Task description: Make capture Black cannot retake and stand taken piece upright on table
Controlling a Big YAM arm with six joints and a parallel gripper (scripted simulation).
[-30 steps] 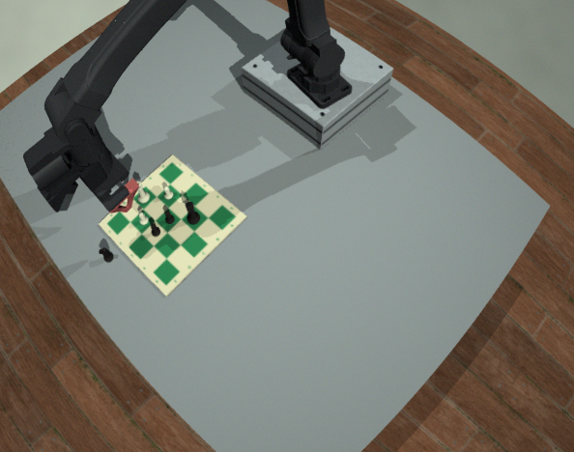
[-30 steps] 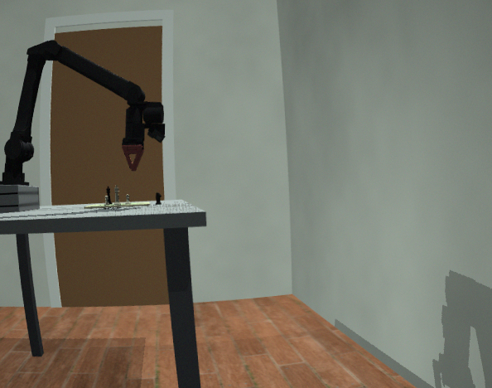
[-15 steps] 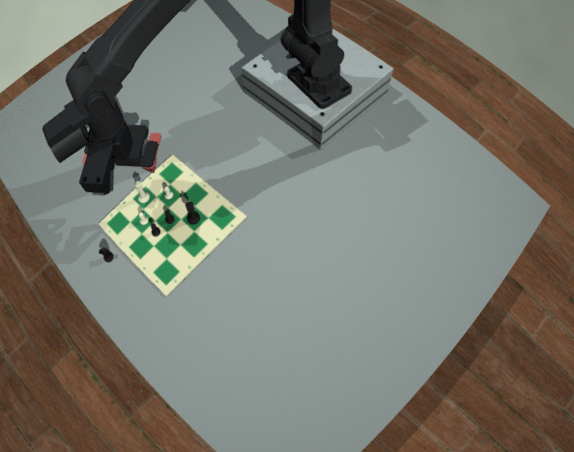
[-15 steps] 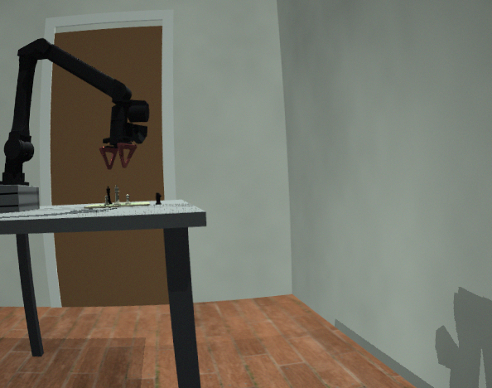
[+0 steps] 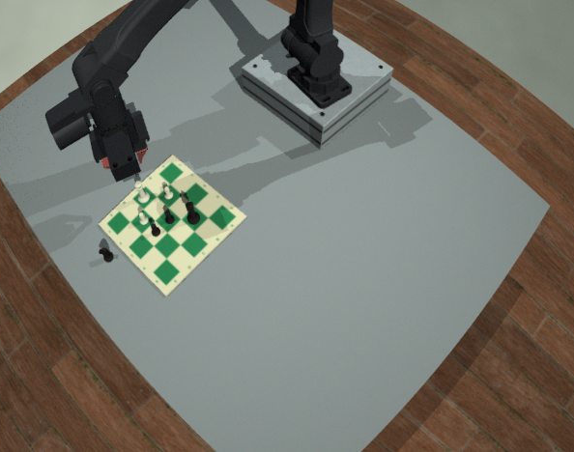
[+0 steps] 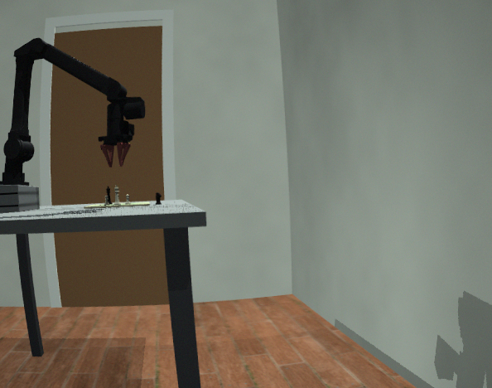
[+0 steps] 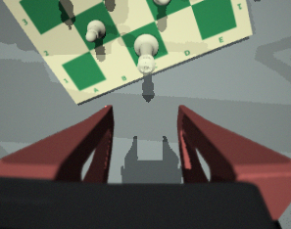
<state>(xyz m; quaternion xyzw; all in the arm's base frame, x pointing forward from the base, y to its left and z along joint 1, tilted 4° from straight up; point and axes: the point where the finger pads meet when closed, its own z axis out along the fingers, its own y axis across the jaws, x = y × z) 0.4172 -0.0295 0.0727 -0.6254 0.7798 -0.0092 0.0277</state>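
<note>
A green and cream chessboard (image 5: 207,250) (image 6: 139,203) (image 7: 106,86) lies on the grey table (image 5: 326,272). A tall white piece (image 5: 141,192) (image 6: 117,194) (image 7: 145,48) stands on C1, with a white pawn (image 5: 143,216) (image 7: 95,30) on B2 and another white pawn (image 5: 167,189) beside them. A tall black piece (image 5: 192,211) (image 6: 108,193) and two smaller black pieces (image 5: 168,215) (image 5: 155,228) stand mid-board. One black piece (image 5: 106,254) (image 6: 157,197) stands upright on the table off the board. My gripper (image 5: 127,169) (image 6: 114,162) (image 7: 145,114) hangs high above the board's rank-1 edge, near the tall white piece, fingers partly apart and empty.
The arm's base (image 5: 316,92) stands on a grey block at the back of the table. The table's edges drop to a wood floor (image 6: 279,342). A wall and a door stand behind in the exterior view.
</note>
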